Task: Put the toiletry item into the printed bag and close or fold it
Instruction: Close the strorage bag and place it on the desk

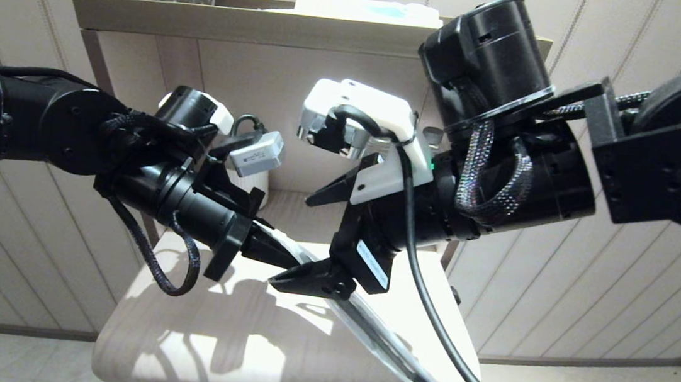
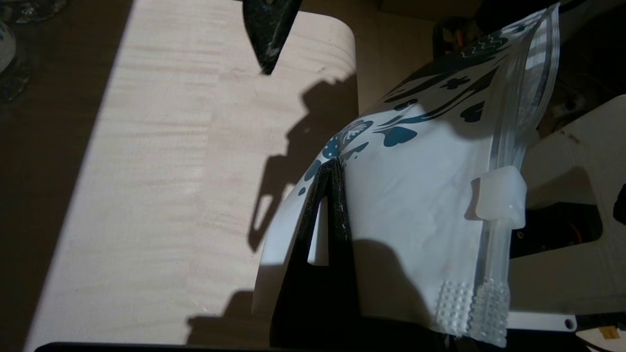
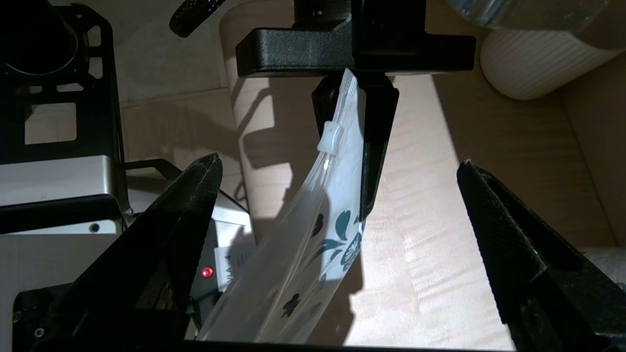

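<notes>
The left gripper [image 1: 283,254] hangs above the pale wood-grain worktop [image 1: 224,331], its black tapered fingers pinched on one end of the printed bag [image 1: 376,337]. The bag is a long, flat pouch of thin, glossy, translucent white plastic; it hangs from that grip and slants down past the worktop's front edge. In the left wrist view its film bows outward, with dark teal leaf and flower shapes printed toward the far end [image 2: 420,122]. A clear ribbed zip strip runs along one long edge, carrying a small blocky frosted slider [image 2: 501,193], and two dotted embossed patches sit at the near corner.

The right gripper [image 3: 337,205] is spread wide just beside the bag, its textured black fingers well apart on either side of the hanging pouch and touching nothing.

A ribbed, rounded white cup [image 3: 533,63] stands at the back of the worktop. I cannot tell whether the toothbrush is inside the bag.
</notes>
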Tool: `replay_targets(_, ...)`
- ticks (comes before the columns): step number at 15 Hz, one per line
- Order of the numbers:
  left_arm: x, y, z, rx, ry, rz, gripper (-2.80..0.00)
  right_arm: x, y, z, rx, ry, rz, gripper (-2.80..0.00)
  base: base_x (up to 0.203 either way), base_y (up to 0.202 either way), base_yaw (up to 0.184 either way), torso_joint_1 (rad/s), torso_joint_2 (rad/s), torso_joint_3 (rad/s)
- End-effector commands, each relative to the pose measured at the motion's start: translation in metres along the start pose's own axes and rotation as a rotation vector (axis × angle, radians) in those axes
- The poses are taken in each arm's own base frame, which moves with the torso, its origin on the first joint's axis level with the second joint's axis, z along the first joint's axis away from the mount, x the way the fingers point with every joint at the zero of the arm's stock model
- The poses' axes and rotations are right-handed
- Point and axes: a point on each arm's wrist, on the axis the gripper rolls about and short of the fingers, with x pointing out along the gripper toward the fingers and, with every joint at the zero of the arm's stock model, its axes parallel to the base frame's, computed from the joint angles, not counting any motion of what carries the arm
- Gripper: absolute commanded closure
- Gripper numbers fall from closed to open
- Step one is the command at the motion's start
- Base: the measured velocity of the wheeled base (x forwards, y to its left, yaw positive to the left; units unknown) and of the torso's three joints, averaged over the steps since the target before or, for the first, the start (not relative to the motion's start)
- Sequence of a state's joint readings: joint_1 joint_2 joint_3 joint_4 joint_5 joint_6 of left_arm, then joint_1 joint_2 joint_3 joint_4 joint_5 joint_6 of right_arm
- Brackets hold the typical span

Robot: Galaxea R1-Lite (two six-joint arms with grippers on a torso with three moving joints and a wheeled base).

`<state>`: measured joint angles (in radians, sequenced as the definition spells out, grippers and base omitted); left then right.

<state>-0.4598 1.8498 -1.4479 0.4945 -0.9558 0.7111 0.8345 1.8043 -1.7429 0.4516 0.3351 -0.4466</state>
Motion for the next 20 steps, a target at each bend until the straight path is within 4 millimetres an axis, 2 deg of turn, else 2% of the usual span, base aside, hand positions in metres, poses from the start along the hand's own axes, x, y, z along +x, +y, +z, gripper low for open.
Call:
replay_targets(1, 0.0023, 0.0023, -0.0018, -0.006, 0.001, -0.007, 0.0, 0.0098, -0.0015, -0.004, -0.001, -0.018, -0.005, -2.8, 0.0, 0.0, 0.0, 0.0, 0.0, 0.0)
replay_targets(10, 0.0028, 0.0026, -0.0025, -0.012, 0.001, -0.009, 0.0, 0.0168, -0.0036, -0.0045, 0.005, -0.024, -0.007, -2.8, 0.0, 0.0, 0.0, 0.0, 0.0, 0.0)
replay_targets(11, 0.0028, 0.0026, -0.0026, -0.012, 0.001, -0.009, 0.0, 0.0179, -0.0039, -0.0049, 0.005, -0.023, -0.007, 0.0, 0.0, 0.0, 0.0, 0.0, 0.0, 0.0)
replay_targets(20, 0.0042, 0.0039, -0.004, -0.018, 0.004, -0.012, 0.0, 0.0191, -0.0013, -0.0044, 0.022, -0.022, 0.002, 0.0, 0.0, 0.0, 0.0, 0.0, 0.0, 0.0)
